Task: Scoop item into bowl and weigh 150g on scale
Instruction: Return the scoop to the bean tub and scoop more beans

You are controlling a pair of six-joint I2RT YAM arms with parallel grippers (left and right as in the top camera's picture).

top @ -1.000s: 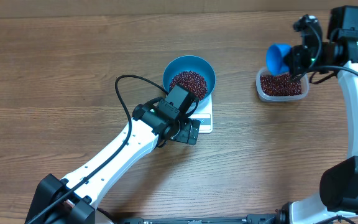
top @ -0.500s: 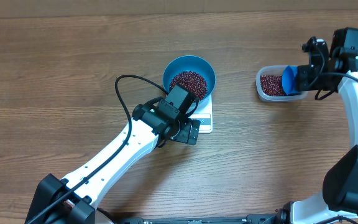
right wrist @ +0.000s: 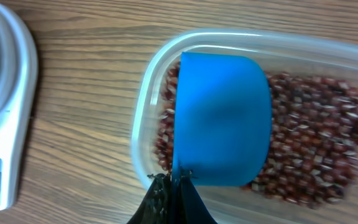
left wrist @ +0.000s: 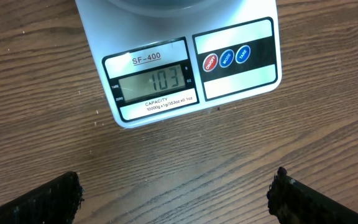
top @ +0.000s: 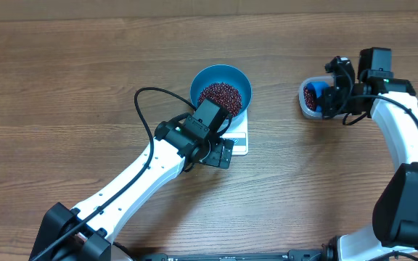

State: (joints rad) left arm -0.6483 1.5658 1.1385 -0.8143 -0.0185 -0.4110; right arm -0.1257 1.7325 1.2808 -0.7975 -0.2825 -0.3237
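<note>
Right of scale (left wrist: 179,62), well apart: clear tub (right wrist: 143,93) of beans (right wrist: 316,143). Right fingers (right wrist: 166,202) clamped on blue scoop (right wrist: 222,118), cup low in beans. Partly filled bowl (top: 207,77) atop scale, so next carry likely runs leftward to scale. Left fingers (left wrist: 48,199) spread wide, empty, just before scale display.

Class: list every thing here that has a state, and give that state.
scale, switched on, display reads 103.
bowl, on the scale, part-filled with beans.
tub, open, holding beans.
scoop, held, down in the tub.
left fingers, open, empty, near the scale.
right fingers, shut on the scoop.
</note>
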